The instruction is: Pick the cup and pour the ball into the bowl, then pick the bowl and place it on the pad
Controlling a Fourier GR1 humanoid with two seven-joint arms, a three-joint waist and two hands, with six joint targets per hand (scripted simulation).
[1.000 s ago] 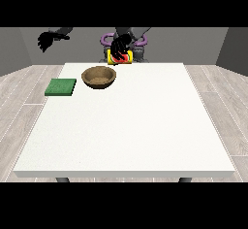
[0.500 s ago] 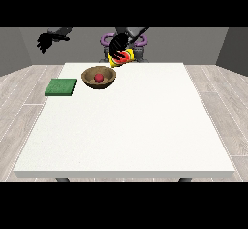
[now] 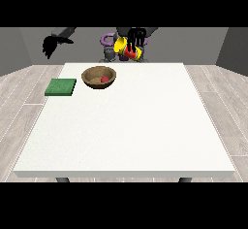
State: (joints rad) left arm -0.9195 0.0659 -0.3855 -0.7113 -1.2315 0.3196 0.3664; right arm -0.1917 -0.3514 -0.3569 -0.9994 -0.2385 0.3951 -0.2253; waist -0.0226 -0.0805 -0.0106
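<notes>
A brown bowl (image 3: 99,76) sits on the white bench (image 3: 131,126) near its far edge, and a red ball (image 3: 104,79) lies inside it, toward the bowl's right side. Just left of the bowl, apart from it, a green pad (image 3: 61,87) lies flat on the bench. Up and to the right of the bowl, beyond the far edge, the hand at the view's right (image 3: 135,38) has its fingers curled around a yellow cup (image 3: 128,49) with a red label, held tilted in the air. The hand at the view's left (image 3: 52,44) hangs in the air above and beyond the pad, touching nothing; whether its fingers are spread or curled I cannot tell.
</notes>
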